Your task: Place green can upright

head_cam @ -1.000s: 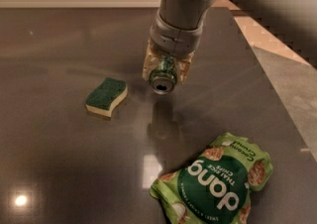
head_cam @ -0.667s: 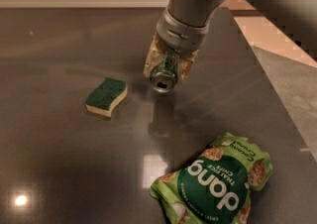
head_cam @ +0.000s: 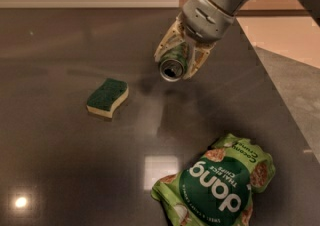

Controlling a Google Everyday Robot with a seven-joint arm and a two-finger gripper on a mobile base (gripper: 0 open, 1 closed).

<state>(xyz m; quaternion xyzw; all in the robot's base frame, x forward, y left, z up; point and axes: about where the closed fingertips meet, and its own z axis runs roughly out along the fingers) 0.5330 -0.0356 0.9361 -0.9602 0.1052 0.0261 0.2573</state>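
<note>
The green can (head_cam: pixel 172 64) is held in my gripper (head_cam: pixel 179 57), lifted above the dark table (head_cam: pixel 60 145). The can is tilted, its silver end with the opening facing toward the camera and down. The pale fingers (head_cam: pixel 165 40) close around its body on both sides. The arm reaches in from the upper right.
A sponge (head_cam: pixel 107 98) with a green top lies on the table left of the can. A large green "dang" chips bag (head_cam: pixel 217 187) lies at the front right. The table's right edge (head_cam: pixel 280 105) runs diagonally, with floor beyond it.
The gripper has lifted the can higher off the table and tilted it, moving slightly right and up. The sponge and chips bag have not moved.
</note>
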